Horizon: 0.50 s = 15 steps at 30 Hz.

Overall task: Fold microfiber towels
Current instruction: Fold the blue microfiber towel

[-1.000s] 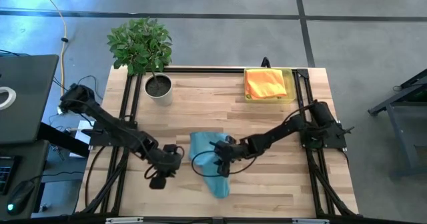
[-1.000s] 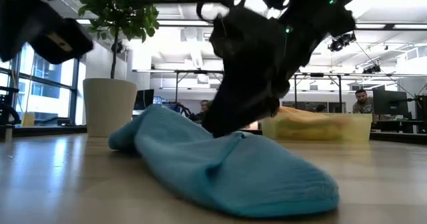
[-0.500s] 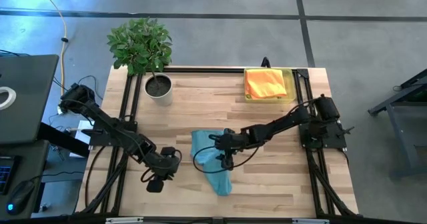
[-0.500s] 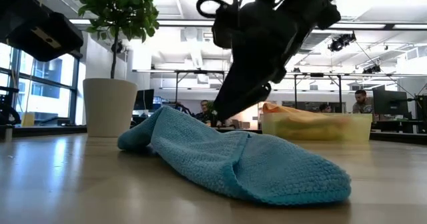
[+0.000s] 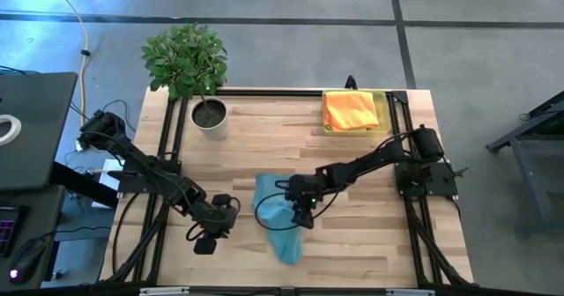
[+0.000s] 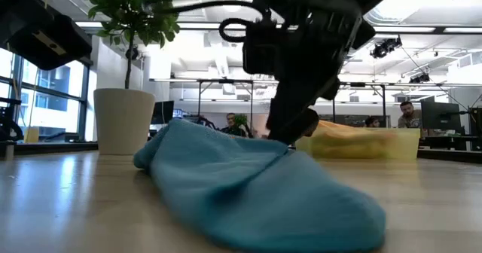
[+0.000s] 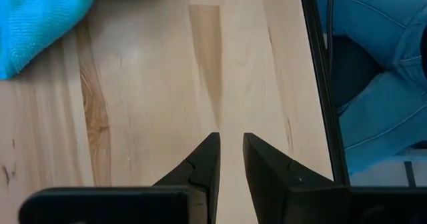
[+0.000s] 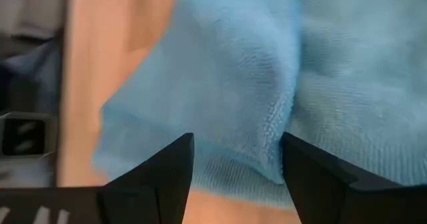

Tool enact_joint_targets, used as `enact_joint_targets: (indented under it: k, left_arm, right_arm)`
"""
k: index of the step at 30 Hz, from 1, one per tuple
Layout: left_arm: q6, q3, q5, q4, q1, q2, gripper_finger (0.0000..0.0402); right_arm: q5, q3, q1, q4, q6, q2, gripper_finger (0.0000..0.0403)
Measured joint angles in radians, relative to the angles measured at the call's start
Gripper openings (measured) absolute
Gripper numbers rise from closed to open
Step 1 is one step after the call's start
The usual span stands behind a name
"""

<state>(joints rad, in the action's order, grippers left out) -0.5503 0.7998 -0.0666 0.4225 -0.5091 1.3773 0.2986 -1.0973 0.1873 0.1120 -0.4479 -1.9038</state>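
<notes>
Towel work, mid-fold

High view: light blue towel lies bunched in a long, skewed strip near the front middle of the wooden table. Right gripper sits over the strip's right edge. Left gripper waits just left of the cloth, not touching it. Orange and yellow towels are stacked in the translucent tray at the back right; potted plant at back left.

Low view: blue towel is humped on the table, the right arm's gripper coming down onto its crest. Whether fabric is between the fingers cannot be told here.

Left wrist view: left fingers stand close together with a narrow gap, nothing between them, over bare wood; a blue towel corner shows far off.

Right wrist view: right fingers are spread wide, a raised fold ridge of the towel lying between them, ungripped.

Step in hand, as judged: take a fresh hold on an edge. Best to close on a single layer at the ridge, then draw it flat before folding, so the bunching is not doubled in.

Against half a second ago: right gripper has shifted slightly along the cloth and the hump stands about as high as before; a second ago the jaws were narrower
</notes>
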Motion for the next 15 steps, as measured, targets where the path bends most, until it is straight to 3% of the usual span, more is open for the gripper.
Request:
enact_joint_targets:
  k: [3, 7, 15]
  left_arm:
    - [0.0, 0.0, 0.0, 0.001, 0.0, 0.0, 0.0058]
    - [0.003, 0.0, 0.0, 0.0, 0.0, 0.0, 0.0058]
    - [0.002, 0.0, 0.0, 0.001, 0.0, 0.0, 0.0058]
  right_arm:
    - [0.079, 0.0, 0.013, -0.018, 0.001, 0.0, 0.0209]
    - [0.084, 0.0, 0.029, -0.074, 0.001, 0.0, 0.0209]
    - [-0.059, 0.0, 0.056, -0.141, -0.101, -0.031, 0.0209]
